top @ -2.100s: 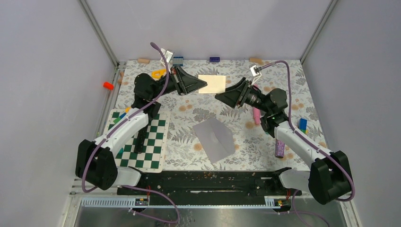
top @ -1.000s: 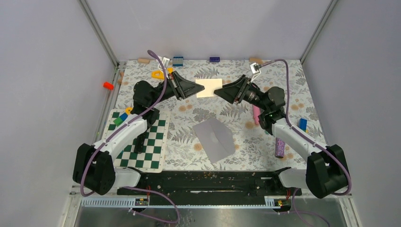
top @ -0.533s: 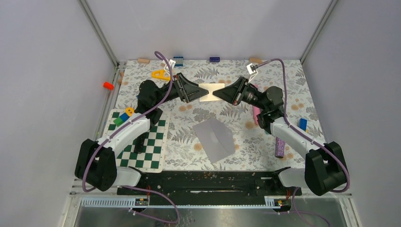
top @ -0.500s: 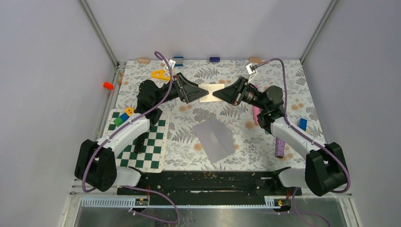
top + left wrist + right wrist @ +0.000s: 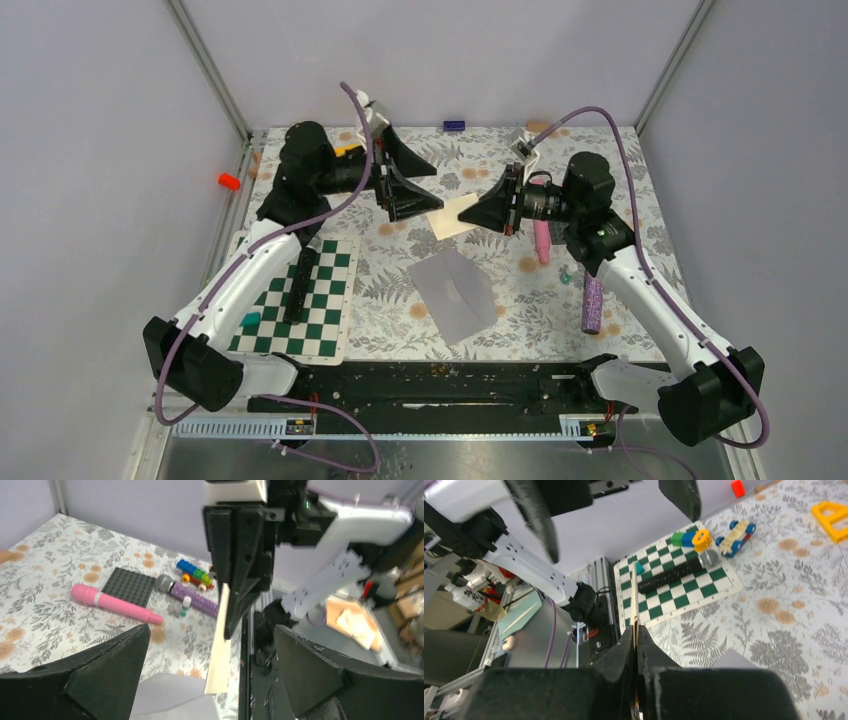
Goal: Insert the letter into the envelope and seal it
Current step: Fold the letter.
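The tan letter point(image 5: 450, 216) hangs tilted above the table's middle back, with my right gripper point(image 5: 478, 211) shut on its right edge. In the right wrist view the letter point(image 5: 635, 611) runs edge-on out of the pinched fingers point(image 5: 650, 650). My left gripper point(image 5: 424, 186) stands wide open just left of the sheet, touching nothing. Seen from the left wrist, the letter point(image 5: 220, 647) hangs edge-on between my spread fingers point(image 5: 102, 677), held from above by the right gripper's tips. The grey envelope point(image 5: 455, 292) lies flat below on the flowered cloth, flap open, and its corner point(image 5: 170, 700) shows under the letter.
A checkerboard mat point(image 5: 322, 300) with a black bar and small blocks lies front left. A pink marker point(image 5: 541, 238), a purple cylinder point(image 5: 591, 305) and a dark studded plate point(image 5: 129, 586) sit on the right. A blue brick point(image 5: 454, 126) lies at the back edge.
My left gripper let go of the letter and opened wide. My right gripper shut on the letter's right edge and now holds it, tilted, above the table.
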Controlling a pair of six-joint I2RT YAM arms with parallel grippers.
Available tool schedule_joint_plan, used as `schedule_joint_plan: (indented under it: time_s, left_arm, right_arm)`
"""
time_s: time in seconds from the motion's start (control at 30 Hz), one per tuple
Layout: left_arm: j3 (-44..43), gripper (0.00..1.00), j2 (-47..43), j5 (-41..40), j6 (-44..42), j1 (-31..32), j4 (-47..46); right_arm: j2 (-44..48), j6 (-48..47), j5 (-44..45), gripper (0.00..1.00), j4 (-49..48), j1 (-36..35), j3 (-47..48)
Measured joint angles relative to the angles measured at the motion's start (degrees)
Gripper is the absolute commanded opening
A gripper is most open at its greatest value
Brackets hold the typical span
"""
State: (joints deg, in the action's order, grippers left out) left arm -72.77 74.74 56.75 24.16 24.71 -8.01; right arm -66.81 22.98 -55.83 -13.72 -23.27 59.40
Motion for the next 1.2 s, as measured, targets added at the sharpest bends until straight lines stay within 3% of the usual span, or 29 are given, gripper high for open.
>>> schedule_joint_plan:
  time_s: [0.2, 0.37, 0.77, 0.93, 1.13, 1.2]
  left_arm:
    - [-5.4, 0.99, 0.8, 0.3, -19.6, 7.3, 20.2]
    - [-5.4, 0.98, 1.7, -0.9, -28.3, 10.4, 30.3]
    - [-5.4, 0.96, 1.9, -3.6, -35.4, 12.8, 35.6]
    - [-5.4, 0.78, 2.2, -4.3, -36.9, 13.4, 36.6]
    - [-5.4, 0.76, 3.7, -5.6, -39.9, 15.5, 39.3]
    - [-5.4, 0.66, 4.1, -6.0, -40.7, 16.1, 40.2]
  right_arm:
    - [1.3, -13.7, -0.1, 0.0, 16.8, 0.0, 1.1]
    - [3.3, -22.9, 0.6, 0.0, 25.1, 0.0, 1.1]
    - [4.0, -34.1, 0.3, 0.0, 34.7, -2.1, 1.8]
    - [3.9, -36.2, 0.1, 0.0, 36.3, -3.0, 2.1]
    - [3.9, -37.9, -0.4, 0.0, 37.2, -3.1, 2.3]
    - [3.9, -38.7, -0.4, 0.0, 37.6, -3.4, 2.3]
